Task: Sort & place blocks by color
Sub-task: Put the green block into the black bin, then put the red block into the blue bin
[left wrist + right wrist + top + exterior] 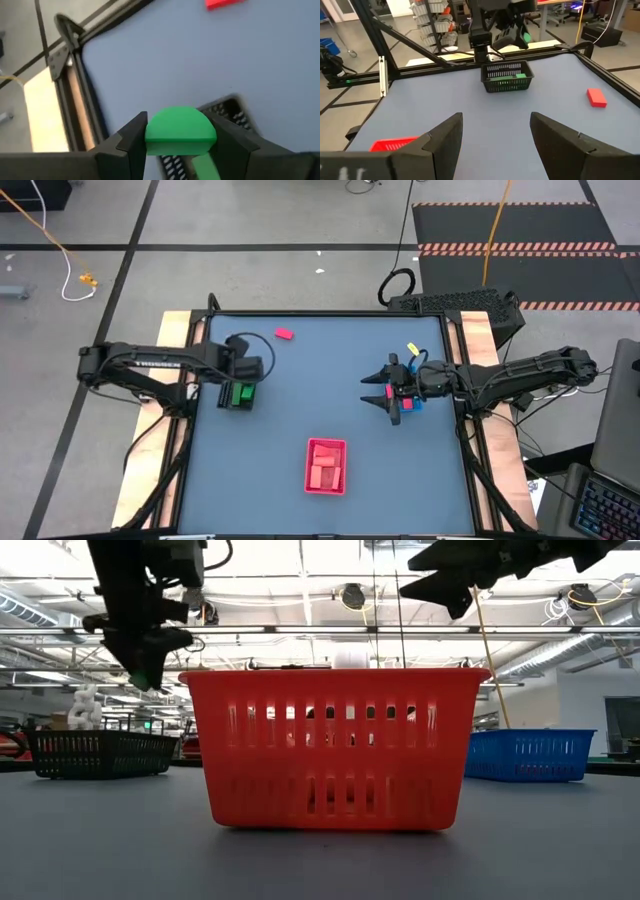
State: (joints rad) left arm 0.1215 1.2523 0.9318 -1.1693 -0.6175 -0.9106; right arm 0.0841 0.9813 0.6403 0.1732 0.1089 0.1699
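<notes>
One green block (180, 131) clamped in left end effector (181, 145), directly above black tray (237, 395); straight drop likely next. Right end effector (495, 132) partly open, empty, over blue tray (530, 755). Lone red block (284, 334) on table (330, 380), nearer left arm.
</notes>
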